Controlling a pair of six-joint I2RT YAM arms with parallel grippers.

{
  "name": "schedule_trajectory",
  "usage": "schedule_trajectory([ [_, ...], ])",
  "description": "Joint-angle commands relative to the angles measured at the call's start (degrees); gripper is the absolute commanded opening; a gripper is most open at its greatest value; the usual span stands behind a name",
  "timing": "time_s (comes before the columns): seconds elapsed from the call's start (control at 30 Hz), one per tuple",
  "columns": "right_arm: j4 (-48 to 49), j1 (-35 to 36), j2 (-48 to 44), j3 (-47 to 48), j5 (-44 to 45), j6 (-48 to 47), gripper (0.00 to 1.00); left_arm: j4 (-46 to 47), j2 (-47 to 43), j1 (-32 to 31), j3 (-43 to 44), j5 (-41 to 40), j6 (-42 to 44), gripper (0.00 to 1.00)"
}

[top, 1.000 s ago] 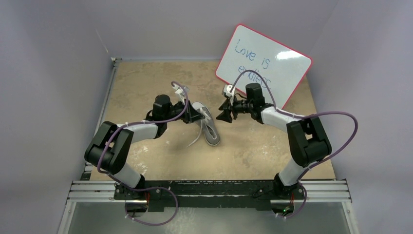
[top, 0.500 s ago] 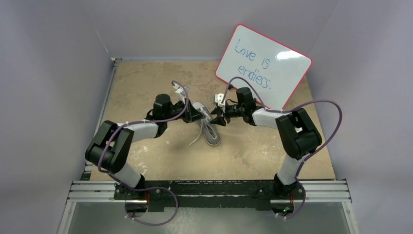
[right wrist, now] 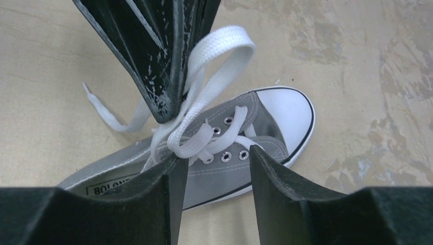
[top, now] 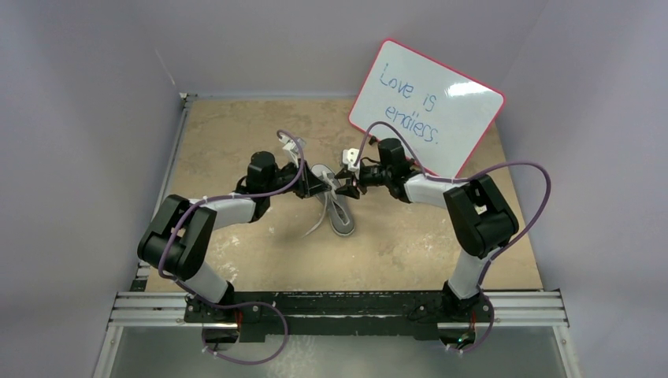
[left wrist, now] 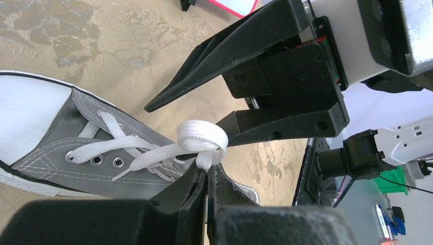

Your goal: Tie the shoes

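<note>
A small grey sneaker (top: 340, 211) with a white toe cap lies mid-table, toe toward the back. My left gripper (top: 323, 189) is shut on a loop of white lace (left wrist: 202, 138), pinched at the fingertips (left wrist: 208, 171) above the shoe (left wrist: 76, 150). In the right wrist view that loop (right wrist: 224, 51) stands up from the left gripper (right wrist: 166, 115). My right gripper (right wrist: 214, 155) is open over the eyelets of the shoe (right wrist: 260, 125). A second bunch of lace (right wrist: 191, 145) touches its left fingertip. The loose lace end (right wrist: 110, 117) trails on the table.
A pink-edged whiteboard (top: 425, 106) with blue writing leans against the back right wall. Grey walls close in the tan tabletop (top: 236, 126) on three sides. The arms' mounting rail (top: 339, 307) runs along the near edge.
My right arm has swung left from beside the whiteboard to the shoe, and its jaws have narrowed. The left gripper has stayed still, holding the lace.
</note>
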Motion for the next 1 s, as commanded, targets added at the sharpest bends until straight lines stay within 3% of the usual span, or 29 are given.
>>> schedule_trajectory([
  [0.0,4.9,0.6,-0.3,0.9,-3.3,1.7,0.52,2.6,-1.1,0.6,1.9,1.6,0.5,0.0],
  [0.2,12.3,0.9,0.1,-1.1,-6.1,7.2,0.52,2.6,-1.2,0.7,1.9,1.6,0.5,0.0],
  [0.3,16.8,0.8,1.6,-1.4,-7.7,10.7,0.46,2.6,-1.1,0.8,2.0,1.6,0.5,0.0],
  [0.4,22.0,0.9,3.4,-1.3,-9.8,15.4,0.34,2.6,-1.3,0.8,1.9,1.7,0.4,0.0],
  [0.53,30.8,0.8,4.9,-2.0,-11.3,24.7,0.0,2.6,-1.4,0.9,1.9,1.7,0.5,0.0],
  [0.6,33.4,-0.1,4.1,-2.7,-10.9,29.1,0.0,1.7,-1.6,0.9,2.2,1.8,1.2,0.0],
  [0.67,25.1,-1.2,1.5,-0.5,-8.6,29.0,0.0,-2.5,-2.0,0.9,2.9,1.7,4.2,0.0],
  [0.77,-5.3,-0.9,-1.0,8.1,-5.1,15.6,0.0,-5.3,-2.7,0.9,2.9,1.5,6.9,0.0],
  [0.8,-10.9,-0.8,-0.8,9.8,-4.4,14.7,0.0,-5.6,-2.7,0.9,3.0,1.6,7.3,0.0],
  [0.97,-26.5,-1.0,2.3,16.9,-9.1,14.8,0.0,-6.1,-2.7,0.9,3.3,2.1,7.8,0.0],
])
